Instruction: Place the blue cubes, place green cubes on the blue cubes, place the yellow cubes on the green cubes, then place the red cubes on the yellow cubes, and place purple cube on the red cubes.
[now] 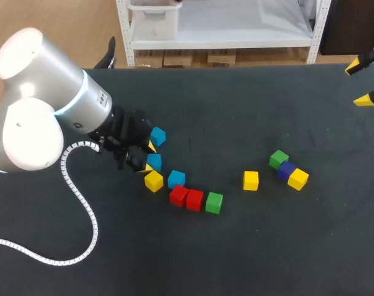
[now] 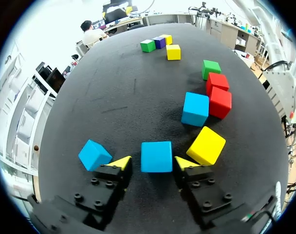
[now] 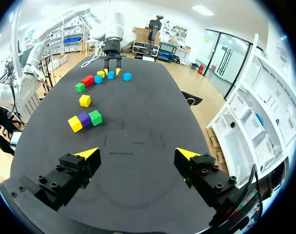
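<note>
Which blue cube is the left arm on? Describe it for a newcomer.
Follow the left arm to its gripper. The blue cube sits between its open fingers, touching neither. Unlike it, another blue cube lies outside one finger and a third blue cube is beside the red cubes.

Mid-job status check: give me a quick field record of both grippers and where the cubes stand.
left gripper: open, one blue cube between its fingers
right gripper: open, over the table, far from the cubes
other blue cubes: one beside the left gripper, one ahead, next to the red cubes
purple cube: in a row between a green cube and a yellow cube
stacks: none
</note>
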`<state>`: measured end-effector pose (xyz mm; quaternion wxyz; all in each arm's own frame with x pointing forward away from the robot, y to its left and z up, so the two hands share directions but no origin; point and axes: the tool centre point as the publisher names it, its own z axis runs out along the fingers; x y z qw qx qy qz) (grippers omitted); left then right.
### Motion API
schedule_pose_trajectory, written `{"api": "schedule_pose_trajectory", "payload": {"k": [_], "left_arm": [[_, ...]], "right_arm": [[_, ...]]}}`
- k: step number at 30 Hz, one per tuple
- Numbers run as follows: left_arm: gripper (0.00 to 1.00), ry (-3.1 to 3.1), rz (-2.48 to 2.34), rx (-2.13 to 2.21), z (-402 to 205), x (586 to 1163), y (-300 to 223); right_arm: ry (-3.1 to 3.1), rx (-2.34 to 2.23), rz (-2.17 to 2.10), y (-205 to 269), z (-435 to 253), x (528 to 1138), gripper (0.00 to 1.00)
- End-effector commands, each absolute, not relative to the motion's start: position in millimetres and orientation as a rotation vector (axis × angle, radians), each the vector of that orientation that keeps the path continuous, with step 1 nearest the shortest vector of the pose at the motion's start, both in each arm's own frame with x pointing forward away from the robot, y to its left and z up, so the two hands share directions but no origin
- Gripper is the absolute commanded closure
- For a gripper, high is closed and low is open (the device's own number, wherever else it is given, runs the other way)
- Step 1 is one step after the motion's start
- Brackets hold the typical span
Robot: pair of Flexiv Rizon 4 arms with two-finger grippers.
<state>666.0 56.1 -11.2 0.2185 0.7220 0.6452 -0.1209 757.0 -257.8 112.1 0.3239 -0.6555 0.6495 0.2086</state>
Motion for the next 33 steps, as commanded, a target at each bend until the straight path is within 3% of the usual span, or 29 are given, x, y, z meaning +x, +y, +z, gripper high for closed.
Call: {"api": "schedule_pose_trajectory", "payload": {"k": [1, 2, 13, 33], "left_arm": [[0.94, 1.784, -0.332, 2.001, -12, 667, 53], [1.00, 1.785, -0.333, 2.001, -12, 667, 53], [1.00, 1.788, -0.332, 1.944, 16, 670, 40], [1.00, 1.823, -0.403, 1.828, 14, 675, -45]], "right_arm": [[1.703, -1.719, 0.547, -258, 112, 757, 0.00], [1.703, -1.719, 0.547, -258, 112, 757, 0.00], [1.703, -1.719, 0.547, -258, 112, 757, 0.00], [1.703, -1.719, 0.547, -258, 112, 757, 0.00]]}}
